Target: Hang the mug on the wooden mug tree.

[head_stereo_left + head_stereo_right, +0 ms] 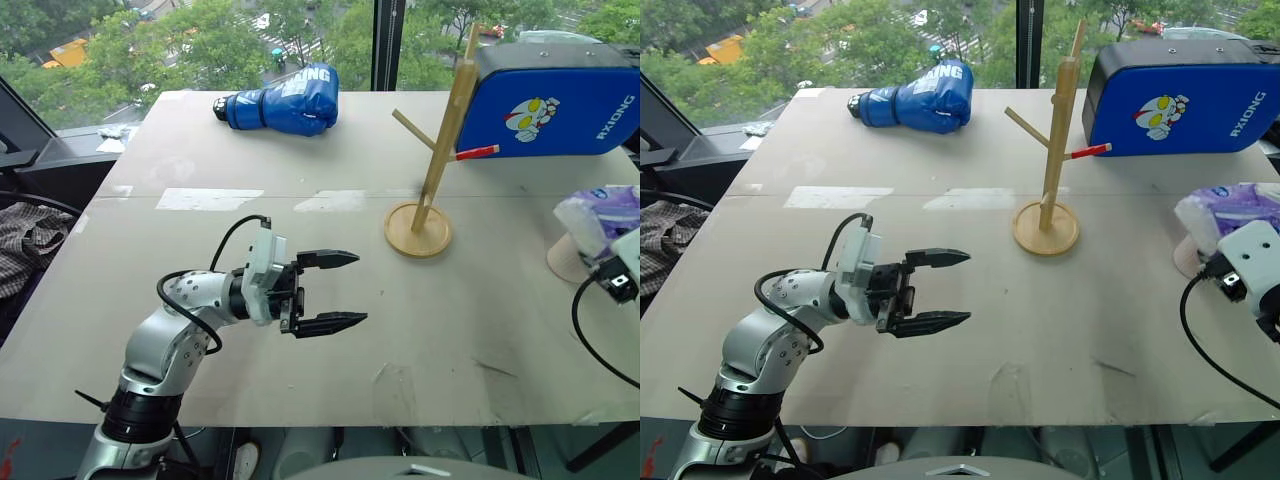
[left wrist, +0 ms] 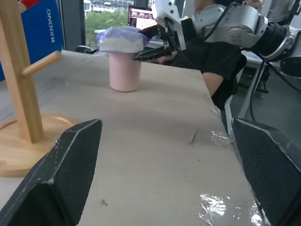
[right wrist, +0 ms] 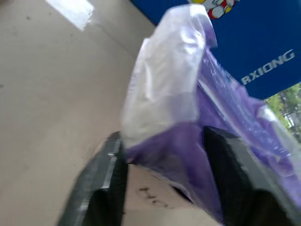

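Mug (image 2: pixel 125 70) stands upright at right edge of worktop (image 1: pixel 300 260), well apart from wooden mug tree (image 1: pixel 435 150) mid-worktop. Purple-and-white tissue packet (image 2: pixel 120 38) lies on top of mug, covering its mouth, so it's in the way. Right claw (image 3: pixel 164 160) has both fingers at the packet's sides, still closing on it. Left claw (image 1: pixel 328 291) hovers over bare worktop, left of tree, fingers wide apart, holding nothing. Blue pad (image 1: pixel 555 100) stands right behind tree, red peg (image 1: pixel 478 152) pointing toward it. Blue boxing glove (image 1: pixel 285 100) at far edge. Person sits beyond right edge.
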You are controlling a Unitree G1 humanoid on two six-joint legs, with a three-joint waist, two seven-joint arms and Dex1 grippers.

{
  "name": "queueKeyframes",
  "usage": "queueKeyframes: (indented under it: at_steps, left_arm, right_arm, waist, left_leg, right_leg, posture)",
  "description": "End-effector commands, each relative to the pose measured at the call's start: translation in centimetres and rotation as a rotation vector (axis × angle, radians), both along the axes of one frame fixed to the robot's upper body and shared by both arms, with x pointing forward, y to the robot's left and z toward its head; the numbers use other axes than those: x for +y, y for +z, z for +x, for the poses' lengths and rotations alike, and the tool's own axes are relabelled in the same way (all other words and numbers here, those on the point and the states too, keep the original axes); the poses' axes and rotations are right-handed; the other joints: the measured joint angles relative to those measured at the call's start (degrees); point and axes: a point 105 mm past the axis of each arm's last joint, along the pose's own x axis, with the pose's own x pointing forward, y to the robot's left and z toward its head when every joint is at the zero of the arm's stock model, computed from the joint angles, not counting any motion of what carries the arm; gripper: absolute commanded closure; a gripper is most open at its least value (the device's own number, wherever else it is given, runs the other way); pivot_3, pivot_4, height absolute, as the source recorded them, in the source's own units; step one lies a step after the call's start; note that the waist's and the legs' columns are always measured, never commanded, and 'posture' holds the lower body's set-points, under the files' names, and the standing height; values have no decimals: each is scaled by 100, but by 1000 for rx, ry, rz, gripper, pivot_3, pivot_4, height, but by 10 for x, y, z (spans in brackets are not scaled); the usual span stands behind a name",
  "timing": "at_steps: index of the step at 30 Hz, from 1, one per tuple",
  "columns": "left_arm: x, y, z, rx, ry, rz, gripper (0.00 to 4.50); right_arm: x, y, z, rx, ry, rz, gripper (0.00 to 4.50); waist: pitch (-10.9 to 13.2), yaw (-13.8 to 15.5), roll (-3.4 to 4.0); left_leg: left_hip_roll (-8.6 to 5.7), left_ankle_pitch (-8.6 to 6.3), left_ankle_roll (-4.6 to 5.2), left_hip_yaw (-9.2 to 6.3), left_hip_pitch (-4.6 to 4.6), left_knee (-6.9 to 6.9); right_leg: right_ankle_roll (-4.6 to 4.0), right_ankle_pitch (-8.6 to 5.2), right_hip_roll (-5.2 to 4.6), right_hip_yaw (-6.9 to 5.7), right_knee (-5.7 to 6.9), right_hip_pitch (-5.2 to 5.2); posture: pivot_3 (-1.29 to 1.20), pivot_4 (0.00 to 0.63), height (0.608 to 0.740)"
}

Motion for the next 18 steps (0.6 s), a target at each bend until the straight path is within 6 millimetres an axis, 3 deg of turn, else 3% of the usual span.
queueKeyframes:
  at_steps: [1, 2, 3, 7, 12, 15, 18]
  left_arm:
    - [0, 10, -4, -35, -10, -38, 0]
    - [0, 8, -4, -33, -9, -41, 0]
    - [0, 8, -4, -32, -9, -41, 0]
    - [1, 3, -2, -26, -9, -61, 0]
    - [-1, 3, 4, -57, -3, -110, 0]
    - [-4, 6, 6, -77, -11, -151, 0]
    - [-8, 4, 5, -66, -51, -157, 0]
  right_arm:
    - [6, 14, 0, -31, 33, -34, 3856]
    - [8, 17, 0, -42, 39, -31, 4291]
    - [8, 20, -1, -50, 43, -29, 4411]
    - [11, 50, -9, -161, 46, 20, 4411]
    - [-22, 85, -26, -293, -134, -40, 4411]
    - [-49, 81, -40, -261, -263, -103, 4411]
    - [-71, 53, -46, -157, -384, -75, 4411]
  waist:
    - [0, 8, 0]
    - [0, 18, 0]
    - [0, 23, 0]
    - [0, 19, 0]
    - [1, 40, -1]
    - [1, 98, -1]
    - [0, 121, 0]
  left_leg:
    - [0, 0, 0, -1, 0, 0]
    - [0, 0, 0, -1, -1, 0]
    - [0, 0, 0, -2, -3, 0]
    - [0, 0, 0, -2, -4, 0]
    - [0, 0, 0, -3, -3, 1]
    - [-1, 0, 0, -4, -5, 1]
    - [-1, 0, 0, -1, -4, 1]
  right_leg:
    - [0, 0, 0, -1, 0, 0]
    - [0, 0, 0, -2, -1, 0]
    - [0, 0, 0, -3, -2, 0]
    - [0, 0, -1, -2, -2, 0]
    - [0, 0, -1, -3, -2, 0]
    - [0, 0, 0, -6, -3, 0]
    - [0, 0, 0, -3, -2, 1]
  posture:
    - [0, 150, 740]
    - [0, 150, 740]
    - [0, 150, 740]
    - [0, 150, 740]
    - [0, 150, 740]
    - [0, 150, 740]
    - [0, 150, 740]
